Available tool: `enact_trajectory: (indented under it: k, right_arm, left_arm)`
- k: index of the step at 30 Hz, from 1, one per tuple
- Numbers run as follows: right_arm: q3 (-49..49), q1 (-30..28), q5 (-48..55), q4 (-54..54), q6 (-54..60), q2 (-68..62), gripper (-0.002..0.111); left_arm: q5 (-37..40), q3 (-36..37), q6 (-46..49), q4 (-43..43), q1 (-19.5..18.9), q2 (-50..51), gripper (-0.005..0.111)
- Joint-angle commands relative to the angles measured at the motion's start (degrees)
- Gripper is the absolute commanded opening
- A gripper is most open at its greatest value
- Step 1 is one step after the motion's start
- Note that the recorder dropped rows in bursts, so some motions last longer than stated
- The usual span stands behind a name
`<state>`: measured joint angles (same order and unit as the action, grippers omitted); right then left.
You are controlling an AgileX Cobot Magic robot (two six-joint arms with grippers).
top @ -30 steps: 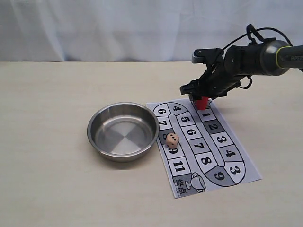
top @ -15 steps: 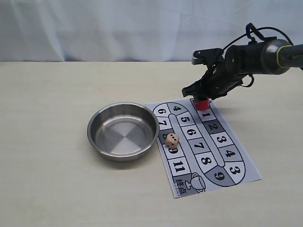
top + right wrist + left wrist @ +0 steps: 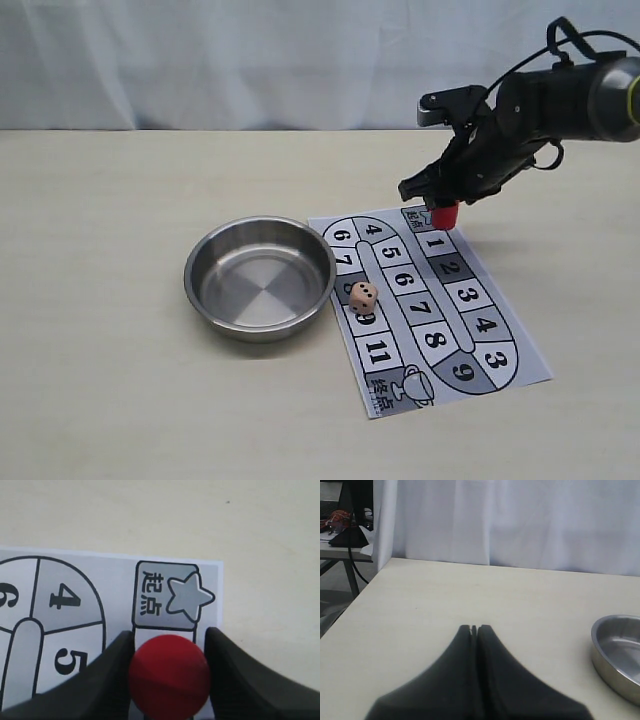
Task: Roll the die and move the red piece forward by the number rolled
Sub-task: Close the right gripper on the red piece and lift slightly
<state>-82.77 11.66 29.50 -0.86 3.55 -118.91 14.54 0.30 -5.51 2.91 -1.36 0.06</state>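
Right wrist view: right pincer point(image 3: 169, 639) pinching red piece point(image 3: 169, 675), start star point(image 3: 187, 596) just beyond tips; die point(image 3: 363, 295) well apart; left pincer point(image 3: 474, 629) pressed together; lift clear, count squares per die, set down upright.

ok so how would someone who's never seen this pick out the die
Find the steel bowl left of the printed game board. The die lies on the board's left edge, beside the bowl's rim. It is a small pale tan cube with dark pips, unlike the red piece, a cylinder held by the right end effector at the far end.
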Motion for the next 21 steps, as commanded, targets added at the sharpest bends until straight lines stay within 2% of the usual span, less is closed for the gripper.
enact_trajectory:
  k: [1,4,11,21]
  right_arm:
    - [4.35,-0.32,-9.1,3.09,0.28,-1.25,0.004]
    - [5.4,-0.19,-11.62,4.73,0.28,-3.22,0.004]
    - [5.45,-0.19,-10.06,3.38,0.28,-1.62,0.004]
    - [6.12,-0.19,-2.52,3.38,0.11,5.11,0.004]
  left_arm:
    - [-0.66,-0.3,-0.25,-0.17,0.01,-0.06,0.0]
    - [-0.66,-0.3,-0.25,-0.17,0.01,-0.06,0.0]
    - [-0.66,-0.3,-0.25,-0.08,0.01,-0.06,0.0]
    - [-0.66,-0.3,-0.25,-0.08,0.01,-0.06,0.0]
